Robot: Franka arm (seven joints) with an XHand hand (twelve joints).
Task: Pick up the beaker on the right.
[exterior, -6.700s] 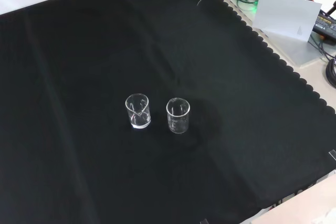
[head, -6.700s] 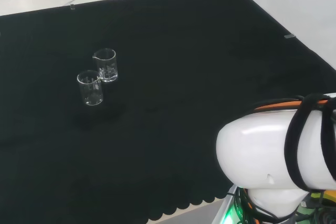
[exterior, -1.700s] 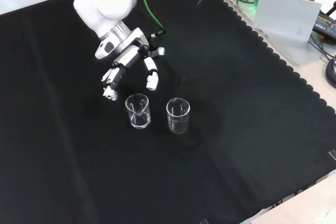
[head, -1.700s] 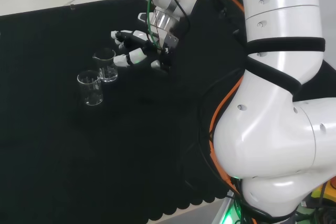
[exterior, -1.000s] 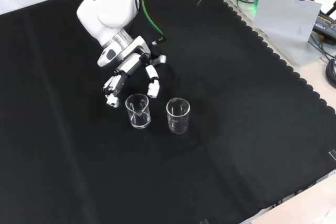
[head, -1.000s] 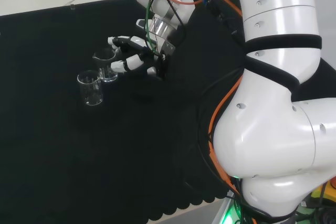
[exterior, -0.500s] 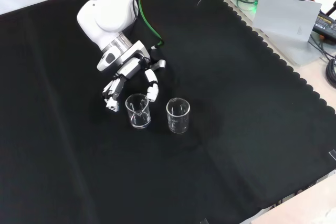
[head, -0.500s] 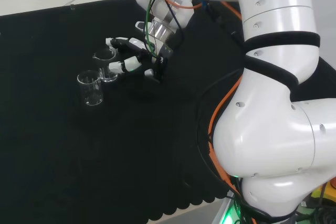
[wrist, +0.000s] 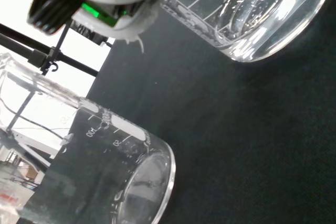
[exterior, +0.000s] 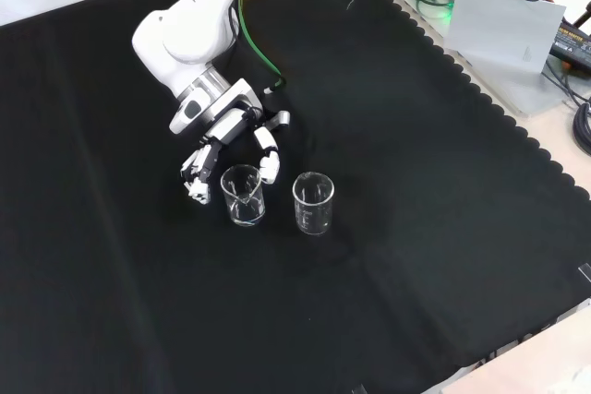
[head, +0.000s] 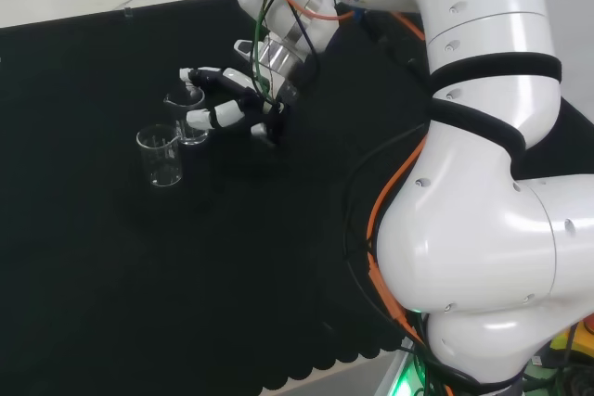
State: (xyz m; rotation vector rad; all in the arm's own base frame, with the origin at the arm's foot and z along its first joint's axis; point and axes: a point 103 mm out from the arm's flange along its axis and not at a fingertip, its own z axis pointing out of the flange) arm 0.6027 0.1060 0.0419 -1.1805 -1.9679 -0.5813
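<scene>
Black cloth (exterior: pixel 434 228) covers the bench where two clear glass beakers stand upright, close together but apart. From the front view they sit side by side, one beaker (exterior: pixel 243 195) at the left and the other beaker (exterior: pixel 313 203) at the right; from the head view the first (head: pixel 188 116) stands farther off and slightly right of the second (head: pixel 161 156).

At the first beaker, the hand (exterior: pixel 228 143) of the white arm (exterior: pixel 187 32) reaches down from the front view's top, its fingers (exterior: pixel 197 175) spread and only lightly bent. They flank the glass: one set lies just left of it, while the thumb (exterior: pixel 269 164) hangs just above its right rim. Nothing is gripped, and whether any fingertip touches the glass cannot be told. In the head view the hand (head: pixel 243 99) comes at that beaker from the right, one finger above its rim and another against its near side.

The wrist view looks past a blurred white part of the hand (wrist: pixel 100 1) at both beakers, with printed scales on their walls. Neither beaker has been lifted off the cloth.
</scene>
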